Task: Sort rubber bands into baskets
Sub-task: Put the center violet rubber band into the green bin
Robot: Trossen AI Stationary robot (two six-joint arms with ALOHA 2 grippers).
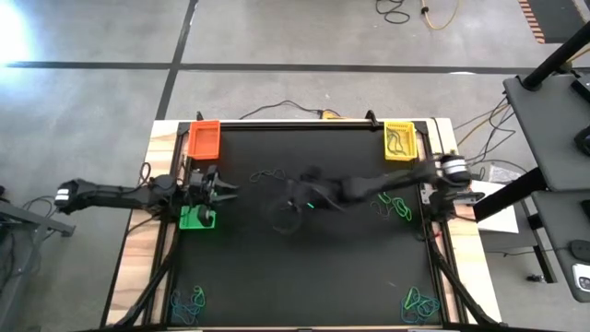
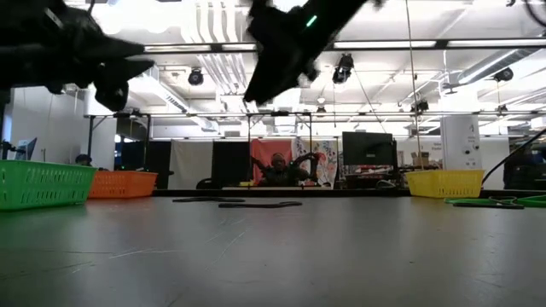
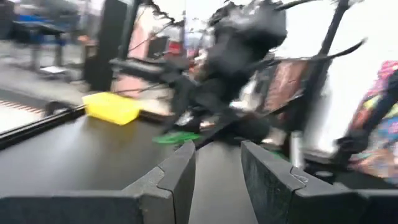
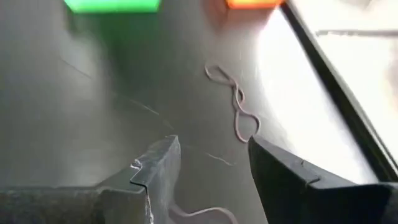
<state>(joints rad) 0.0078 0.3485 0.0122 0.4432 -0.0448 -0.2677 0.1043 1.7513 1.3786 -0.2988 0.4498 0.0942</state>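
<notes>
1. Overhead first: the right gripper (image 1: 297, 205) is stretched out over the middle of the black table (image 1: 304, 295), and I see nothing hanging from it. The left gripper (image 1: 221, 190) hovers by its own edge, just beside the green basket (image 1: 196, 218), with the orange basket (image 1: 204, 140) behind it and the yellow basket (image 1: 399, 141) in the far right corner. Rubber bands lie in clumps: one near the middle (image 1: 267, 173), one by the right edge (image 1: 395, 205), and piles in both near corners (image 1: 189, 302) (image 1: 419, 302).

2. Level view: both arms hang well above the surface; a few dark bands (image 2: 256, 204) lie flat between the orange basket (image 2: 124, 183) and the yellow one (image 2: 444, 182).

3. Left wrist: its fingers (image 3: 180, 171) stand a little apart with nothing between them (waiting, I judge), looking across at the other arm and the yellow basket (image 3: 112, 107).

4. Right wrist: the fingers (image 4: 158, 162) are spread and empty. A long band (image 4: 235, 102) lies on the table just ahead of them, its long axis running away from the gripper toward the orange basket (image 4: 252, 4); another band (image 4: 205, 214) shows right under the fingers. The right arm is clearly the nearer one, so I would reach forward and down, fingers straddling the band across its length.
</notes>
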